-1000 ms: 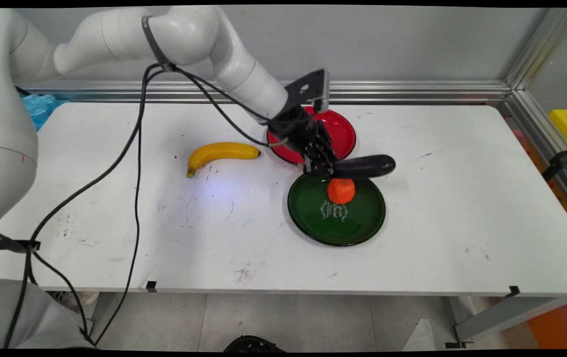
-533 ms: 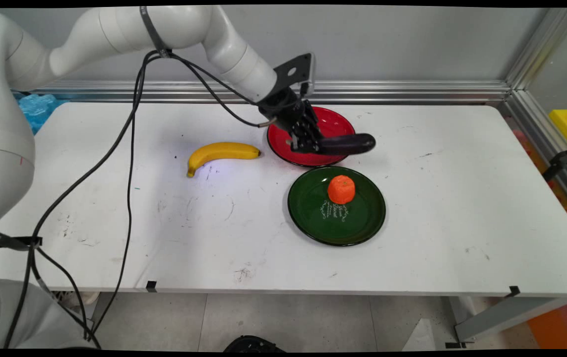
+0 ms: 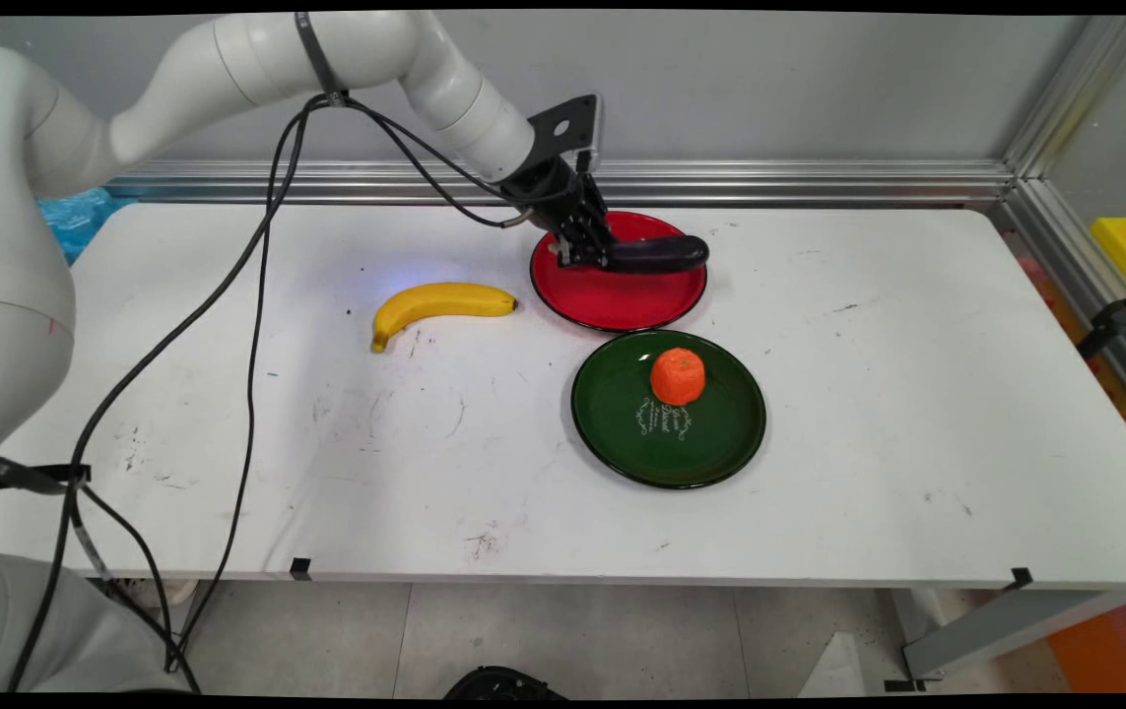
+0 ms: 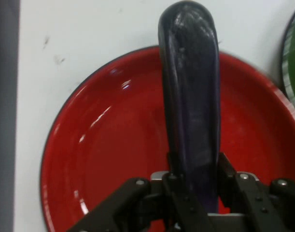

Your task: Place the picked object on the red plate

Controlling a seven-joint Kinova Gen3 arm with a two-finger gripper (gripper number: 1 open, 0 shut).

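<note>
White table, grey wall | our claw (image 3: 590, 258) clamped on one end of the eggplant (image 3: 656, 255), over the red plate (image 3: 622, 300) near the back edge | looks smooth, firm, probably slippery; mid-body hold seems safer

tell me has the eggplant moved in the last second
Yes. Held in the gripper, the eggplant has gone from above the green plate's far rim back to above the red plate.

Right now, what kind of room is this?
Probably a robot lab: a white table fenced by an aluminium frame, and an end effector gripping a toy eggplant over a red plate.
</note>
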